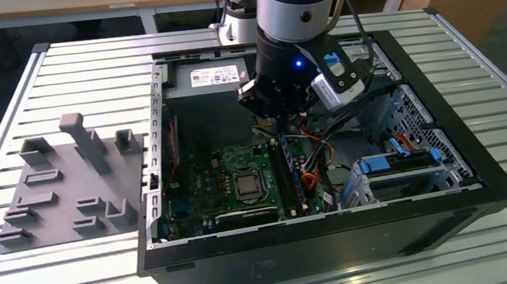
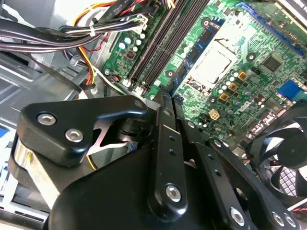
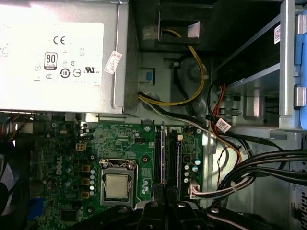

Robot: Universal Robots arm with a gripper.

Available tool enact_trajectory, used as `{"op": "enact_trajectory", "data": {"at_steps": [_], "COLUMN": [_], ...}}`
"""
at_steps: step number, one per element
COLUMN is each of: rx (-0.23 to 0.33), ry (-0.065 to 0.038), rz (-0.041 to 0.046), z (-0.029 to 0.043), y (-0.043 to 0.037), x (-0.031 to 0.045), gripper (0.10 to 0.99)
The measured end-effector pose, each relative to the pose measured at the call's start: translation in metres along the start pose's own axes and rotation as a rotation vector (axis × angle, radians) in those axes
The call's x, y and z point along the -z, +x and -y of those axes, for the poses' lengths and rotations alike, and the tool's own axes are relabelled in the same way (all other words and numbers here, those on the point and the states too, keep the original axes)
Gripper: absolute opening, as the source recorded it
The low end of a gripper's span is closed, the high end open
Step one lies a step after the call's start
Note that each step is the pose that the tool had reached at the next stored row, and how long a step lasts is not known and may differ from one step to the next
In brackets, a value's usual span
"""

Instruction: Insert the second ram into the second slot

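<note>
The memory stick (image 3: 162,153) shows edge-on, its label hidden; in the exterior view it is mostly in view, three o'clock from the processor (image 1: 246,182).

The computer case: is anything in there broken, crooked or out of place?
Nothing stands out. The computer case lies open on its side, the cables are tied in bundles, and the second ram, held by the gripper, runs straight in line with the memory slots.
</note>
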State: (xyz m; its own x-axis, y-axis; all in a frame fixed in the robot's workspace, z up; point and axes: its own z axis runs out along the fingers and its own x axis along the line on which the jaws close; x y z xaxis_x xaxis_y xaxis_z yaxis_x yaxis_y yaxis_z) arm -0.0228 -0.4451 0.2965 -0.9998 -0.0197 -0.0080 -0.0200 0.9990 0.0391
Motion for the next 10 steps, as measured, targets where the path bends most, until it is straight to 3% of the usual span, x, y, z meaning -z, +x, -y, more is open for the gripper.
{"op": "enact_trajectory", "data": {"at_steps": [10], "rx": [0.0], "ry": [-0.002], "rz": [-0.0004], "z": [0.0005], "y": [0.0003], "x": [-0.0028], "gripper": [0.133]}}
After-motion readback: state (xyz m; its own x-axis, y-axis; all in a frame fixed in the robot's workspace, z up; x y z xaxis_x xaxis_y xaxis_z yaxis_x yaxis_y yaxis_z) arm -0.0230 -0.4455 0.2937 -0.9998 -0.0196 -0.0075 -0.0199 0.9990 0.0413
